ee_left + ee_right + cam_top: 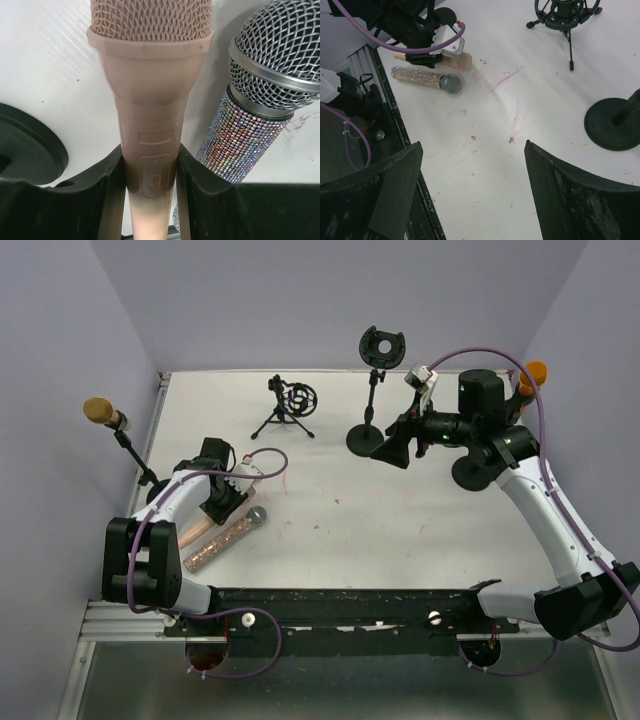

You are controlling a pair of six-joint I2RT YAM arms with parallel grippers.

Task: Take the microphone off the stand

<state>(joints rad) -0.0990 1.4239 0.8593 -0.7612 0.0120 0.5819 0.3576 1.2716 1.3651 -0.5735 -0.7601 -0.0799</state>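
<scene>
One pink microphone (150, 115) is clamped between the fingers of the left claw (150, 157). The grip is on its slim handle and the mesh head points forward, away from the claw. It lies low over the tabletop (50, 60), apparently so that it can be laid flat. Just off the claw's right finger rests a second, glitter microphone (240, 140), parallel to it, which suggests a drop-off spot. Two more microphones sit on stands: a gold-headed one (100, 410) out to the left claw's left, and an orange-headed one (536, 371) behind the right claw (472, 150). That claw hangs spread wide and empty, close to a round-based stand (362, 440) whose ring holder is bare. With the tripod stand (290, 405), I count four stands and four microphones.
</scene>
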